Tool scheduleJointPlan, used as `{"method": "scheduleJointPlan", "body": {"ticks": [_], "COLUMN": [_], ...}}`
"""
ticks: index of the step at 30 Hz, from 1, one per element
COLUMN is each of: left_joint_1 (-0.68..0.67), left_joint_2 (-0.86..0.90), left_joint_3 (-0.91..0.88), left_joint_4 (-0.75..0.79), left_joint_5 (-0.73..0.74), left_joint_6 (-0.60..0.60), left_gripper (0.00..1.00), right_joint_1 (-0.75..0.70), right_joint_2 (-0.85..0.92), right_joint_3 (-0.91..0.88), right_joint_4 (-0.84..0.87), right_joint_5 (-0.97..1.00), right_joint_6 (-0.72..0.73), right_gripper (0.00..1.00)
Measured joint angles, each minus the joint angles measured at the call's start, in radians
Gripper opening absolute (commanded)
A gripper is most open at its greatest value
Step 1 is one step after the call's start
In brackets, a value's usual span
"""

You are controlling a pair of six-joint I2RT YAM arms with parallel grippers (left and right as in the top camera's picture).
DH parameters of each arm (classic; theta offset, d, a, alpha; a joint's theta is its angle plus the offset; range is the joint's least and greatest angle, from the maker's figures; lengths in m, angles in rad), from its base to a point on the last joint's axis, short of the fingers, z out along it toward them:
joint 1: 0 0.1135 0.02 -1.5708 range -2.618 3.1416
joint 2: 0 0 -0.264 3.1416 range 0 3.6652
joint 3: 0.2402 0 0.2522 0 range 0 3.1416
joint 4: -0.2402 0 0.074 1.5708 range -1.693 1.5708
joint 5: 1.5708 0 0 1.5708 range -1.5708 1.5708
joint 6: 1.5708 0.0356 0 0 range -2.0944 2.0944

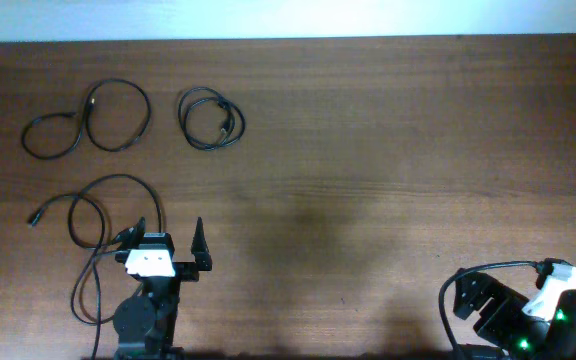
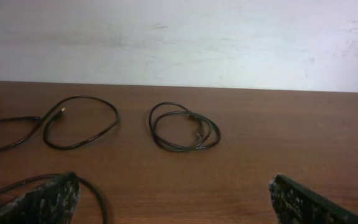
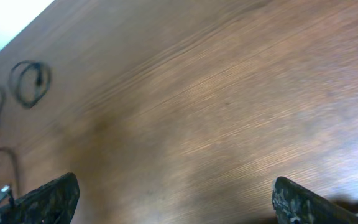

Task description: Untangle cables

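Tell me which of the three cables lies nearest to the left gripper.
The sprawling cable right beside the left gripper; the figure-eight cable and the small coil lie well beyond it.

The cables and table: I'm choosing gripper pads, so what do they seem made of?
Cables: thin black cord, probably a rubber or plastic jacket, matte, lying in soft loops. Table: brown wood or wood-grain laminate, streaky grain, smooth with a faint sheen; cannot tell which.
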Motion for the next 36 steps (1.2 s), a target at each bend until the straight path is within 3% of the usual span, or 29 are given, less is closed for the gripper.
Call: {"method": "scheduleJointPlan", "body": {"ticks": [2, 3, 5, 8, 12, 19, 20, 36], "left_joint_1": [0.0, 0.0, 0.0, 0.0, 0.0, 0.0, 0.0, 0.0], "left_joint_2": [0.0, 0.0, 0.0, -0.001, -0.003, -0.003, -0.003, -0.003], "left_joint_3": [0.0, 0.0, 0.0, 0.001, 0.001, 0.001, 0.001, 0.001], "left_joint_4": [0.0, 0.0, -0.002, -0.003, -0.003, -0.003, -0.003, -0.003], "left_joint_5": [0.0, 0.0, 0.0, 0.0, 0.0, 0.0, 0.0, 0.0], "left_joint_6": [0.0, 0.0, 0.0, 0.0, 0.0, 0.0, 0.0, 0.0], "left_gripper": [0.99, 0.99, 0.99, 0.99, 0.99, 0.99, 0.99, 0.99], "right_joint_1": [0.001, 0.018, 0.073, 0.103, 0.103, 0.103, 0.103, 0.103], "right_joint_2": [-0.014, -0.054, -0.172, -0.406, -0.439, -0.438, -0.44, -0.44], "right_joint_3": [-0.01, -0.051, -0.195, -0.604, -0.912, -0.967, -1.003, -1.012], "right_joint_4": [0.019, 0.11, 0.327, 0.801, 1.162, 1.229, 1.324, 1.328], "right_joint_5": [0.061, 0.077, 0.092, 0.076, 0.045, 0.038, 0.035, 0.035], "right_joint_6": [0.0, 0.0, -0.02, -0.084, -0.121, -0.337, -0.35, -0.356], "right_gripper": [0.99, 0.99, 0.99, 0.98, 0.99, 0.99, 0.99, 0.99]}}
